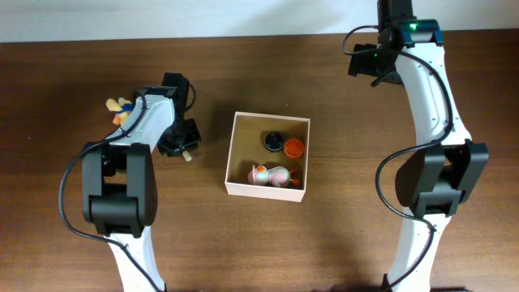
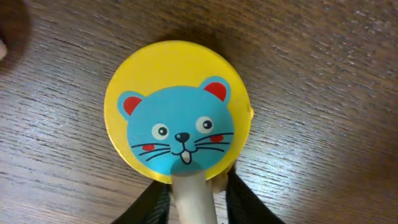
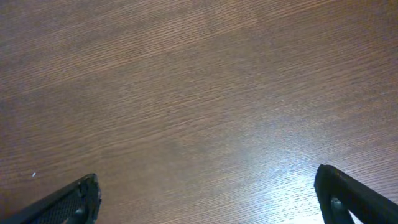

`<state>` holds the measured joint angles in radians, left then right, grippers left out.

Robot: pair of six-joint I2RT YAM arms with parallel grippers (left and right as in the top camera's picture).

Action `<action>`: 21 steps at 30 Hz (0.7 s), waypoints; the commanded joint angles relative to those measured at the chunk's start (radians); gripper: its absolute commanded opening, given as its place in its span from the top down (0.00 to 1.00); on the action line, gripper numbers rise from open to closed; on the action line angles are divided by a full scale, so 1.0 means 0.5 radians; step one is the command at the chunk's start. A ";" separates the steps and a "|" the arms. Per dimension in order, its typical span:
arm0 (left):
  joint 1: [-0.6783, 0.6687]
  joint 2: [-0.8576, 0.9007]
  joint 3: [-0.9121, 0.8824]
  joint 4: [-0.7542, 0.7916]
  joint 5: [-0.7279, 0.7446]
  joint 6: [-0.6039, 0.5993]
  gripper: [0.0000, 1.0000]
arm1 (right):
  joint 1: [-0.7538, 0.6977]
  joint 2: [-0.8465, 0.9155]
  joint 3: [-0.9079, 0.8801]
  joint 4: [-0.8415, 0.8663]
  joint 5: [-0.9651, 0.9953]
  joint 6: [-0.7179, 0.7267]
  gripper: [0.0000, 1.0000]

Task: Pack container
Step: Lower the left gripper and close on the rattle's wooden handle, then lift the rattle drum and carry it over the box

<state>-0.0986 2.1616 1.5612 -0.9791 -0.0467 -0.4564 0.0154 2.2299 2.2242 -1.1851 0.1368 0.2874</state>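
The container (image 1: 230,162), a square white box with a tan inside, sits mid-table and holds a black round piece (image 1: 274,142), an orange piece (image 1: 293,148) and a pink-and-white toy (image 1: 272,175). To its left, my left gripper (image 1: 180,144) is low over the table. In the left wrist view a yellow disc toy with a blue mouse face (image 2: 177,112) lies on the wood. Its pale wooden handle (image 2: 193,199) runs between the fingers of my left gripper (image 2: 196,194), which are closing in on both sides. My right gripper (image 3: 208,199) hangs wide open over bare wood at the far right back (image 1: 369,61).
A small yellow and orange toy (image 1: 120,108) lies behind the left arm near the far left. The brown wooden table (image 1: 340,235) runs to a pale back edge at the top.
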 commanded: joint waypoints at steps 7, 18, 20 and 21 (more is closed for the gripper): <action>0.018 0.079 -0.076 -0.032 -0.108 0.020 0.76 | -0.005 0.008 -0.010 0.000 0.004 0.019 0.01; 0.018 0.079 0.121 -0.172 -0.111 0.184 0.86 | -0.005 0.008 -0.010 0.000 0.004 0.019 0.01; 0.018 0.079 0.186 -0.204 -0.111 0.206 0.86 | -0.005 0.008 -0.010 0.000 0.004 0.019 0.01; 0.018 0.079 0.238 -0.223 -0.111 0.229 0.86 | -0.005 0.008 -0.010 0.000 0.004 0.019 0.01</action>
<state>-0.0975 2.1838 1.6127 -1.0748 -0.0868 -0.3920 0.0154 2.2299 2.2242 -1.1847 0.1368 0.2882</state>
